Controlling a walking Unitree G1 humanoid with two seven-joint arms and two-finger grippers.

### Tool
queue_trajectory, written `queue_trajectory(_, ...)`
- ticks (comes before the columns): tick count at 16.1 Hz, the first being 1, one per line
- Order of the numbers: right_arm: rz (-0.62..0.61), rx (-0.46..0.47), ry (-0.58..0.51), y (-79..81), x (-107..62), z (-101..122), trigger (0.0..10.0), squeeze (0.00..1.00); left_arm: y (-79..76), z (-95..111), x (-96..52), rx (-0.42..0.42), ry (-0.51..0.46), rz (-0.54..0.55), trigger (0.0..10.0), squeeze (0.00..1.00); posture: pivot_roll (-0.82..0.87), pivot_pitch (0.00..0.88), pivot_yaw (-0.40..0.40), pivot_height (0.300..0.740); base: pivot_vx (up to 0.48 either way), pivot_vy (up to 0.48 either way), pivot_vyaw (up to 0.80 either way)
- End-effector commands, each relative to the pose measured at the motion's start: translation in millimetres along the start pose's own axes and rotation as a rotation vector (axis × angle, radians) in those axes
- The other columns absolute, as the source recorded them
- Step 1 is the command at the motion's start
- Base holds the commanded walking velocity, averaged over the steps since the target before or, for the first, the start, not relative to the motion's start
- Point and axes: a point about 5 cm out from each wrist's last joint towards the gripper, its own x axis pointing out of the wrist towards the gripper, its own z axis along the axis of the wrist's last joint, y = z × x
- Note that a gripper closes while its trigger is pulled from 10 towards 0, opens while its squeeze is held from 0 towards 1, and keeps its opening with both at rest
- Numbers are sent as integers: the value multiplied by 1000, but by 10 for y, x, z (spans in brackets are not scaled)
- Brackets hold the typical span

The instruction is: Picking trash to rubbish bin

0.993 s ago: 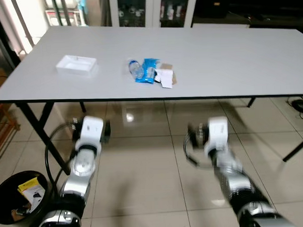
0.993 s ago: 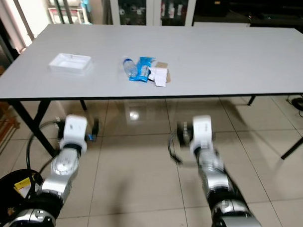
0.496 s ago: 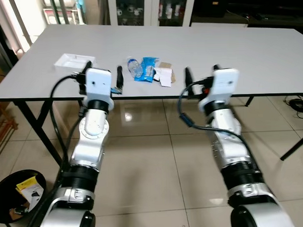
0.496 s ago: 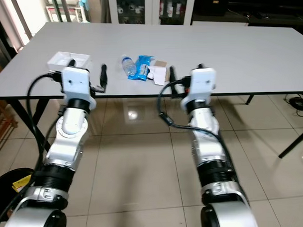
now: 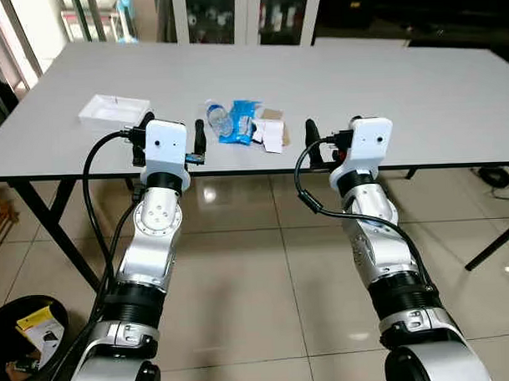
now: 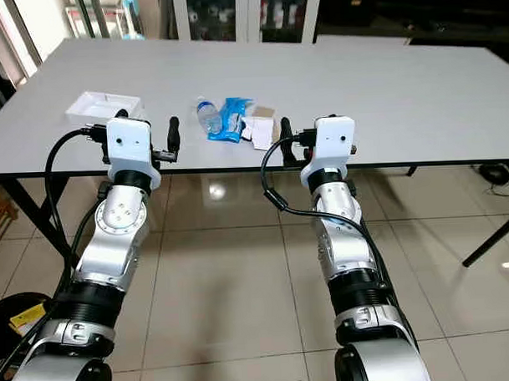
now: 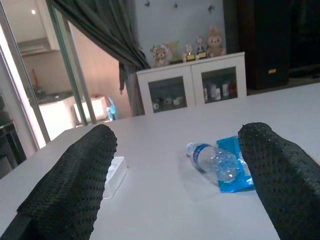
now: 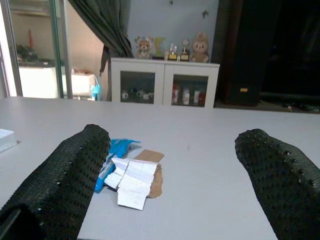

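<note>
On the grey table [image 5: 402,93] lies a small heap of trash: a clear plastic bottle [image 5: 218,119], a blue wrapper [image 5: 240,124], crumpled white paper [image 5: 274,138] and a piece of brown cardboard [image 5: 273,115]. My left gripper [image 5: 169,128] is raised at the table's front edge, open, just left of the heap. In the left wrist view the bottle [image 7: 212,160] sits ahead between its fingers [image 7: 75,185]. At the same edge, just right of the heap, my right gripper [image 5: 332,129] is open too, facing the paper [image 8: 134,180]. The black rubbish bin [image 5: 21,341] stands on the floor at lower left.
A white tray [image 5: 114,109] rests on the table left of the heap. Black table legs [image 5: 67,222] run down beside the bin. A glass-door cabinet [image 5: 231,11] stands behind the table. Tiled floor spreads under and before the table.
Both arms have risen from low over the floor to the table's front edge, fingers pointing at the trash heap. In the last half second they barely moved.
</note>
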Motion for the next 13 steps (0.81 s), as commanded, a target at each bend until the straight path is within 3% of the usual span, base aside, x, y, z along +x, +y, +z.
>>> queue_trajectory(1,-13,1,-24,-23,55,100,10000,0,5,15,-10,5,2,-3,10000,0,31,0,-69,740,431,0,0)
queue_trajectory(13,-12,14,-38,-27,104,194,10000,0,-14,76,10,5,4,-15,10000,0,30,0,-66,740,476,0,0)
